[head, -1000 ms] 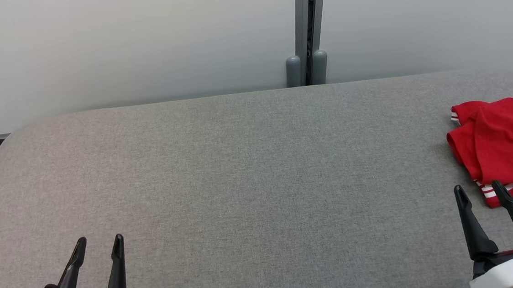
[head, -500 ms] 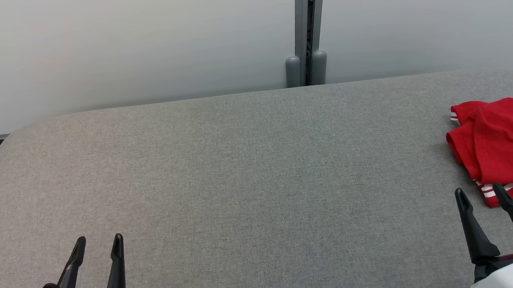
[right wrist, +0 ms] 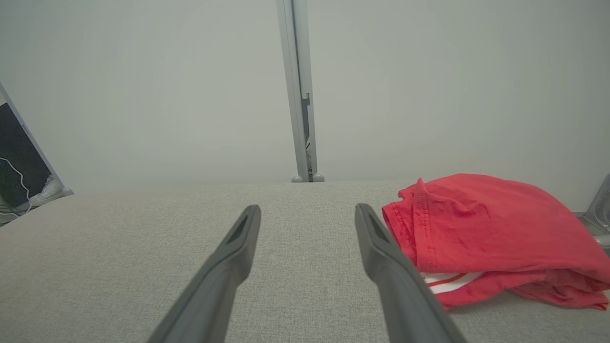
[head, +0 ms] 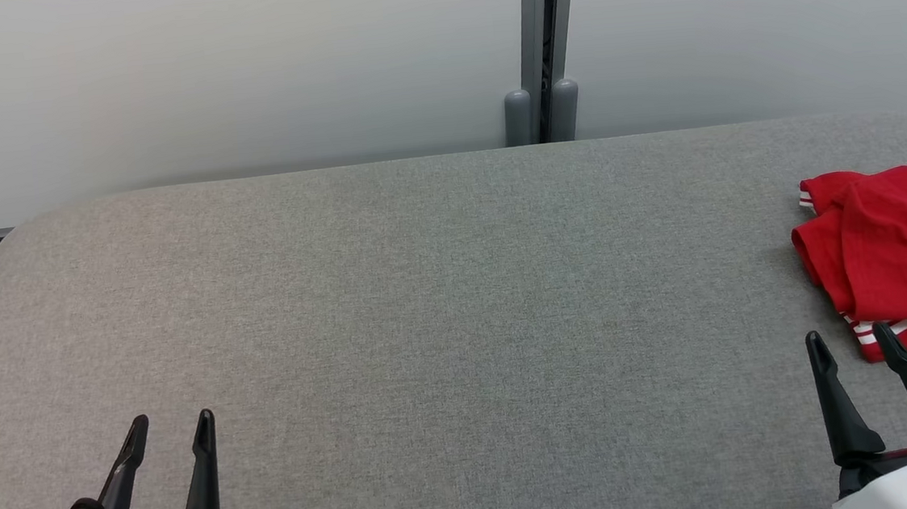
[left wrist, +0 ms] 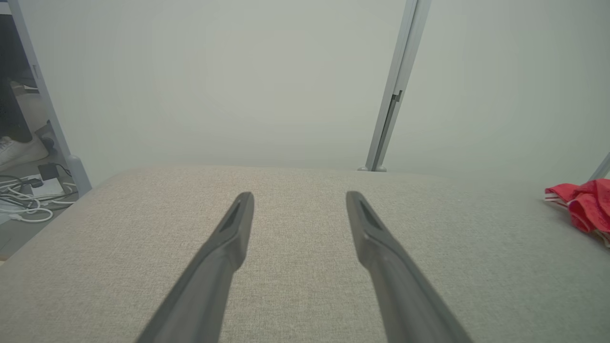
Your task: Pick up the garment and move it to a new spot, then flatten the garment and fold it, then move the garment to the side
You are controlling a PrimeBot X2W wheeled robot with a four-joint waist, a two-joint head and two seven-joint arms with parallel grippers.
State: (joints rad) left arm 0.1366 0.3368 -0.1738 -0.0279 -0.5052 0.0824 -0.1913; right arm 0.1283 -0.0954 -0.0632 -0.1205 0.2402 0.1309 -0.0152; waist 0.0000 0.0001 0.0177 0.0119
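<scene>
From my seat, the left fingers [head: 202,468] sit at about 7 o'clock in the head view. They are spread apart with nothing between them, hanging well above bare cloth-covered tabletop [head: 440,288]. The left wrist view confirms it, with only grey weave showing in the gap.

The middle of the tabletop is plain grey right up to 12 o'clock, where a metal post [head: 538,45] stands against the pale wall behind the far edge.

Over at about 5 o'clock the right fingers [head: 843,418] are likewise released and hold nothing. One of their tips overlaps the cloth's near hem in the head view. In the right wrist view one finger crosses in front of the hem, but it hangs well above the tabletop.

The garment [head: 894,252], red with white-striped trim, lies at 3 o'clock at the right-hand end of the tabletop and runs out of the head view. It is gathered into a compact stack of layers. The top is fairly smooth, and the lower edges are rumpled with striped trim poking out.

I can't settle which step is in hand. A bundle parked at the side with both sets of fingers free fits a garment waiting to be lifted to a new spot. It fits equally a garment folded and set aside at the end. The fold looks loose, but that alone doesn't decide it. Before any move I'd want a fuller look at how the layers lie.
</scene>
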